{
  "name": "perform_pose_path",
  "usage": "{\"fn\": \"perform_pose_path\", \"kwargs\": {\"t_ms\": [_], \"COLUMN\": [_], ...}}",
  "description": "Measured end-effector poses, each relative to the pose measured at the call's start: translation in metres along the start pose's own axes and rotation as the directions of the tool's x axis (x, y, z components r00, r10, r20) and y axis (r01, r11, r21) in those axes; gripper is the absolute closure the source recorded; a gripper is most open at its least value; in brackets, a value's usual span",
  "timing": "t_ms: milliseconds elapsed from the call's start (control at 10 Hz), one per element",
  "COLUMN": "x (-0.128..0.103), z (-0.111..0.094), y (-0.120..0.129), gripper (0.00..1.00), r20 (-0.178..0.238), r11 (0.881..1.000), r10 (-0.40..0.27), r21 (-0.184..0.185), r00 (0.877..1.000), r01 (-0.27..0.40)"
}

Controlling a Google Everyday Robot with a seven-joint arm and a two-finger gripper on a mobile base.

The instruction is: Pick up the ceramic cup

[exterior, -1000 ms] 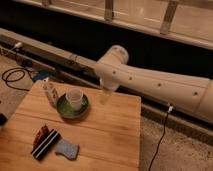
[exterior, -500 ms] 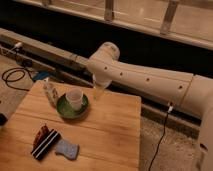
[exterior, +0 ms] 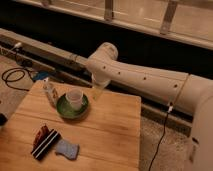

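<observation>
The ceramic cup (exterior: 74, 99) is small, plain and white. It stands upright inside the shallow green round dish (exterior: 65, 111) on the wooden table (exterior: 110, 130). My gripper (exterior: 98, 91) hangs from the white arm just right of the cup, near the table's back edge and well above the tabletop. It does not touch the cup. A slim whitish patterned bottle (exterior: 50, 93) stands left of the dish.
A dark snack packet (exterior: 44, 141) and a blue sponge (exterior: 67, 149) lie at the table's front left. Black cables (exterior: 15, 76) lie on the floor at left. A wall rail runs behind the table. The big white arm (exterior: 150, 80) spans the right side.
The arm has swung left, bringing the gripper closer to the cup. The cup, dish and bottle have not moved.
</observation>
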Motion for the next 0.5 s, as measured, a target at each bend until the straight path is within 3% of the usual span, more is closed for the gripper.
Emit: {"fn": "perform_pose_path", "kwargs": {"t_ms": [500], "x": [-0.08], "z": [0.034], "y": [0.008], "gripper": [0.2], "r20": [0.053], "r11": [0.993], "r10": [-0.11], "r21": [-0.044], "r00": [0.992], "r01": [0.113]}}
